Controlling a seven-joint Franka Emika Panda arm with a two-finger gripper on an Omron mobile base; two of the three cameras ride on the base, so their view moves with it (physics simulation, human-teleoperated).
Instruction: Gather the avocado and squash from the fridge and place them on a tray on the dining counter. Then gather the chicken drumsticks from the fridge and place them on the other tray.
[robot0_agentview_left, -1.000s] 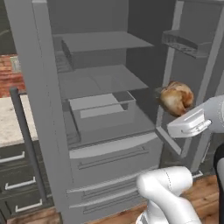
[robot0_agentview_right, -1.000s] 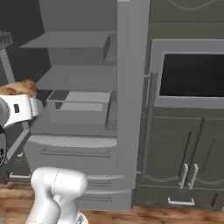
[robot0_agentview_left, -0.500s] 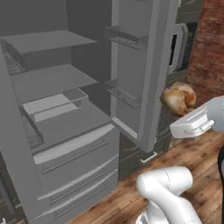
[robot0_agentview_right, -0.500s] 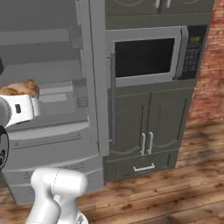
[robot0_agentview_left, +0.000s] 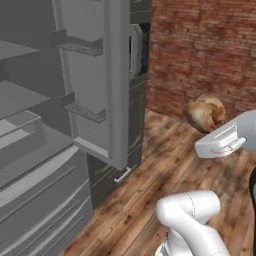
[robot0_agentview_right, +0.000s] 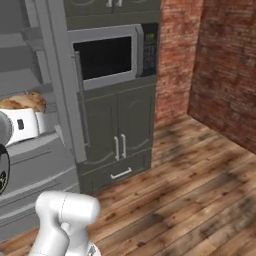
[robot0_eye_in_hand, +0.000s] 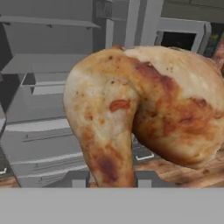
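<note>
A golden-brown chicken drumstick (robot0_agentview_left: 204, 113) hangs in the air over the wood floor, held from below by my gripper (robot0_agentview_left: 209, 132), which is shut on it. From the right base view the same drumstick (robot0_agentview_right: 23, 102) sits atop the white hand (robot0_agentview_right: 21, 126) at the left edge. In the hand view the drumstick (robot0_eye_in_hand: 144, 109) looms large, its narrow end down between the dark fingertips (robot0_eye_in_hand: 78, 179). The fridge (robot0_agentview_left: 30, 150) stands open at the left with bare shelves. The avocado, squash, trays and dining counter are out of view.
The open fridge door (robot0_agentview_left: 102, 75) juts out left of the gripper. A built-in microwave (robot0_agentview_right: 106, 57) sits over dark cabinet doors (robot0_agentview_right: 119, 145). Brick walls (robot0_agentview_right: 222, 65) close the corner to the right. Wood floor (robot0_agentview_right: 190, 190) lies open ahead.
The whole picture has swung right as the base turned: the fridge slid left, and the brick wall and floor came into view. The drumstick stays in the shut gripper.
</note>
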